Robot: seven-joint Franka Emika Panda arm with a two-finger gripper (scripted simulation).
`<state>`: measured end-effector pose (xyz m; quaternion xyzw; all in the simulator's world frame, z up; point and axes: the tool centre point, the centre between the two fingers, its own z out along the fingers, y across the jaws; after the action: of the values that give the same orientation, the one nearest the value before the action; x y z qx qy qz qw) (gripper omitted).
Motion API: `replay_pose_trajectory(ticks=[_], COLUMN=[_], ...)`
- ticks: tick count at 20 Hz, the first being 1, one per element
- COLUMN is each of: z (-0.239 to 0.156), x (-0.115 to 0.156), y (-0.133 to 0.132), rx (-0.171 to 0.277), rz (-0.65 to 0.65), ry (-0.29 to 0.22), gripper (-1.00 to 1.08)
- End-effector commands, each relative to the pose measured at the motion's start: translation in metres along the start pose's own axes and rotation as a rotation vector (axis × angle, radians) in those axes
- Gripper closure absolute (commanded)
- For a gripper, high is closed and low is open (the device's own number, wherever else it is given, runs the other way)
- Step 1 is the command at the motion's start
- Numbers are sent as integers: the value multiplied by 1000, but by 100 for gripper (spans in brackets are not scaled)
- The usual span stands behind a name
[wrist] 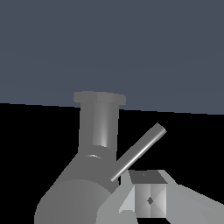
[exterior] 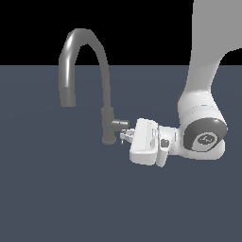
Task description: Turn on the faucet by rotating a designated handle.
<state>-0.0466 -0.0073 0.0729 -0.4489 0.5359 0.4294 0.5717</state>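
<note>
The faucet [exterior: 108,124] is a dark-grey gooseneck with a high arched spout [exterior: 80,45] and a thicker base. Its handle [exterior: 119,124] is a short stub pointing to the exterior view's right. My gripper [exterior: 125,137] sits just below and beside the stub's end, with its small fingers close together and holding nothing. In the wrist view the base [wrist: 99,124] rises behind the stub [wrist: 72,199], and the thin lever pin [wrist: 139,152] slants across just above one fingertip [wrist: 148,199]. I cannot tell whether the fingertip touches the pin.
The faucet stands on a flat dark blue-grey surface [exterior: 56,198]. My white arm [exterior: 203,94] comes down from the exterior view's upper right, with the wrist [exterior: 204,137] level with the handle.
</note>
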Motion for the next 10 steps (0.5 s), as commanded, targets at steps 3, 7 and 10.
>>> replay_pose_trajectory(ticks=[3, 7, 10], z=[1, 1, 2], x=[7, 22, 33], y=[-1, -6, -9], rx=[-1, 0, 1], rz=[8, 22, 33], ry=[2, 8, 13], gripper=[108, 108, 108])
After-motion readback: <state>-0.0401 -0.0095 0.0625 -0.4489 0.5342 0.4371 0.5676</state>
